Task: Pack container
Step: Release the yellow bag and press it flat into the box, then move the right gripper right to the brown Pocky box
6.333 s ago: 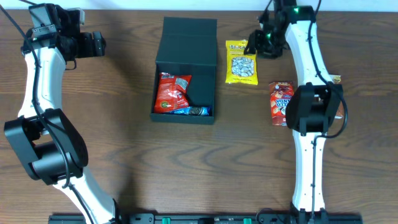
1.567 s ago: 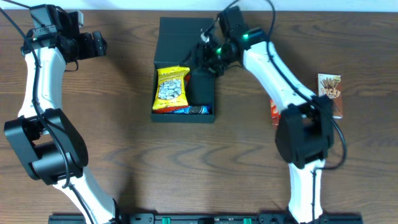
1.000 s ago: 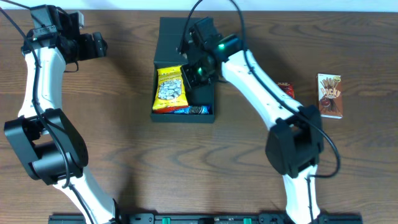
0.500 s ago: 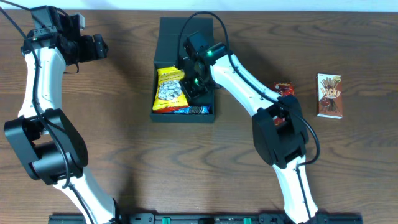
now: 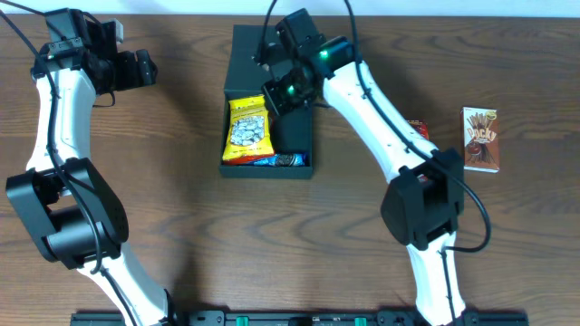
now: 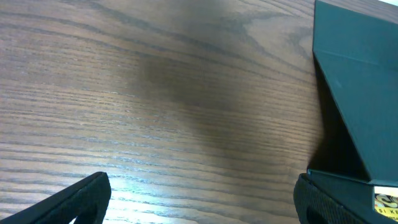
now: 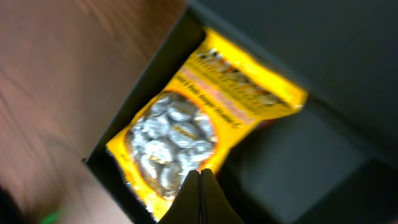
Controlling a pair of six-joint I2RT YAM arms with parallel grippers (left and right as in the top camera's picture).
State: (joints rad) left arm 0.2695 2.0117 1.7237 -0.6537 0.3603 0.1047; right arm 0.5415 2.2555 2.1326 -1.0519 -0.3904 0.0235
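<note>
The container [image 5: 272,54], a dark box with its flap lid folded back, sits at the table's top middle. Inside lie a yellow snack packet [image 5: 248,131], a red packet [image 5: 236,156] under it, and a blue packet [image 5: 277,161] along the front wall. My right gripper [image 5: 275,98] hovers shut and empty over the box, just right of the yellow packet's top. In the right wrist view the shut tips [image 7: 200,172] hang above the yellow packet [image 7: 180,121] and the container's dark floor [image 7: 292,162]. My left gripper [image 5: 145,65] is open at far left, away from the box.
A Pocky box [image 5: 480,139] lies at the right, and a red snack packet [image 5: 417,129] beside it is partly hidden by my right arm. In the left wrist view the open left gripper [image 6: 202,199] hangs over bare wood, the container's lid [image 6: 364,74] to its right.
My right gripper has lifted back out of the container's right half toward the lid, still shut. The yellow packet stays in the box. The left arm has not moved.
</note>
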